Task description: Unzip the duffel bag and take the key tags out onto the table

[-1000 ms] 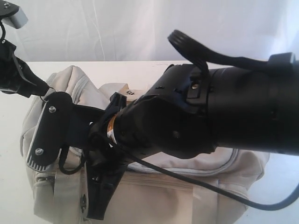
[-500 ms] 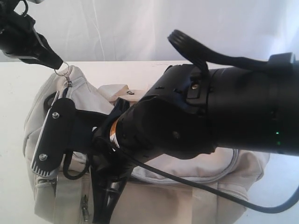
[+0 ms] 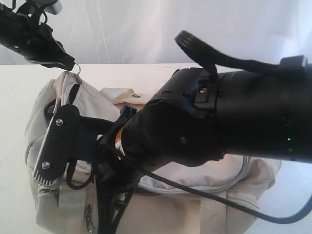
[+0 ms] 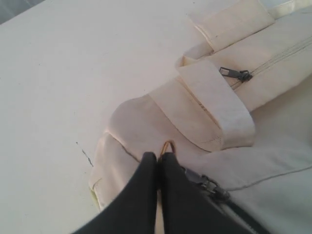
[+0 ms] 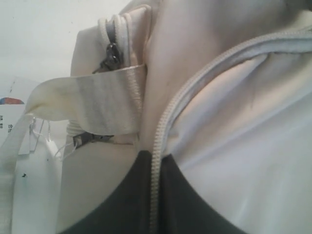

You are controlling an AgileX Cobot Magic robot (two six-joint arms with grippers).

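- Exterior view: the large beige fabric duffel bag (image 3: 92, 100) lies on the broad white worktop (image 3: 12, 97). The bulky black right arm (image 3: 234, 122) hides much of it. At the bag's upper left end, the left claw (image 3: 72, 65) is clenched on the small metal ring (image 3: 77, 70) of the grey zipper pull. The fabric there stands up in a peak, and a dark slit shows just below it.
- Left wrist view: the two black fingers (image 4: 139, 195) press together with the ring pinched at their tips. The grey zipper slider (image 4: 207, 184) sits just beside them. A pale webbing strap (image 4: 219, 105) crosses the bag near a second dark zipper pull (image 4: 236, 74) on a closed zip.
- Right wrist view: the right claw (image 5: 152, 163) is pinched tight on the bag. The grey zipper track (image 5: 195, 87) runs between its dark fingers.
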